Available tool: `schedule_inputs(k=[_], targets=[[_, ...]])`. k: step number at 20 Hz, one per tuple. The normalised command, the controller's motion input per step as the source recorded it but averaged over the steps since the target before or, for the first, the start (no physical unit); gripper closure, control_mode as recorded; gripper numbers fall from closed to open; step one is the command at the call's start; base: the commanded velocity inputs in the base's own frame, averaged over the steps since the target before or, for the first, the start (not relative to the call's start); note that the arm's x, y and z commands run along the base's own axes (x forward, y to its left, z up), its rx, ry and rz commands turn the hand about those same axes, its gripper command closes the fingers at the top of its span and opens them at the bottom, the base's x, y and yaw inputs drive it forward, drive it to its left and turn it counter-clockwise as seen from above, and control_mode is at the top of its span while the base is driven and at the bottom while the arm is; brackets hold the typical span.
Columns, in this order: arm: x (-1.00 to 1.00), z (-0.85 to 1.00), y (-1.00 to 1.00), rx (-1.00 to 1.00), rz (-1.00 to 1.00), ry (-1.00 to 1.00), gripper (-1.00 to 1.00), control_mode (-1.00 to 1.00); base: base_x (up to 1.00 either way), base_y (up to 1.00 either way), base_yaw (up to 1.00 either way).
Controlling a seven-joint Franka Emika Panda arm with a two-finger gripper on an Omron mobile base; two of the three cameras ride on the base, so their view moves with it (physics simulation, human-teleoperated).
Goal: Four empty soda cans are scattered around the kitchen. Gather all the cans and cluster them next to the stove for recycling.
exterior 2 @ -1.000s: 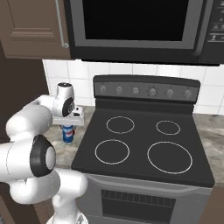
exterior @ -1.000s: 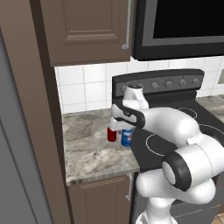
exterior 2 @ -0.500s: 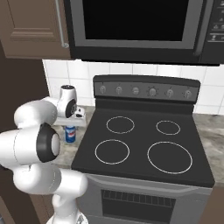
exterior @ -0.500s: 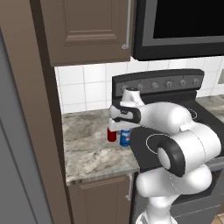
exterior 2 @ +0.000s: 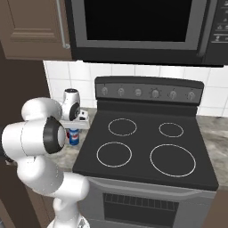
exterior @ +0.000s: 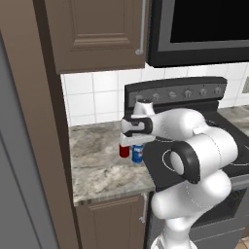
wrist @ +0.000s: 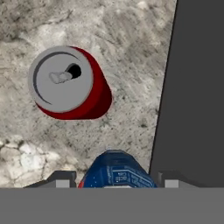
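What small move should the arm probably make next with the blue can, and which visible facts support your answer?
Probably open the gripper and lift straight up. The blue can sits between the fingertips, apparently already standing on the counter beside the red can and right at the stove edge, so it looks placed; whether its base touches is hidden.

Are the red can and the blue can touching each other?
Apart. The hand view shows bare counter between the red can and the blue can.

Two soda cans (exterior: pixel 124 150) (exterior: pixel 137 153) stand side by side on the tabletop (exterior: pixel 99 165), just left of the stove (exterior 2: pixel 147 151).
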Motion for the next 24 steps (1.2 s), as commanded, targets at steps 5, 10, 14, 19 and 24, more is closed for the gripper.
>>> schedule_inputs(k=[5,10,14,19,24], targets=[[0.17,-0.16,0.03,-0.02,0.0,0.0,1.0,-1.0,0.0,0.0,0.0],[0.1,-0.18,0.02,-0.02,0.0,0.0,1.0,-1.0,0.0,0.0,0.0],[0.1,-0.17,0.02,-0.01,0.0,0.0,1.0,-1.0,0.0,0.0,0.0],[0.03,-0.17,0.01,-0.01,0.0,0.0,1.0,-1.0,0.0,0.0,0.0],[0.0,-0.13,0.0,0.0,0.0,0.0,-1.0,-1.0,0.0,0.0,0.0]])
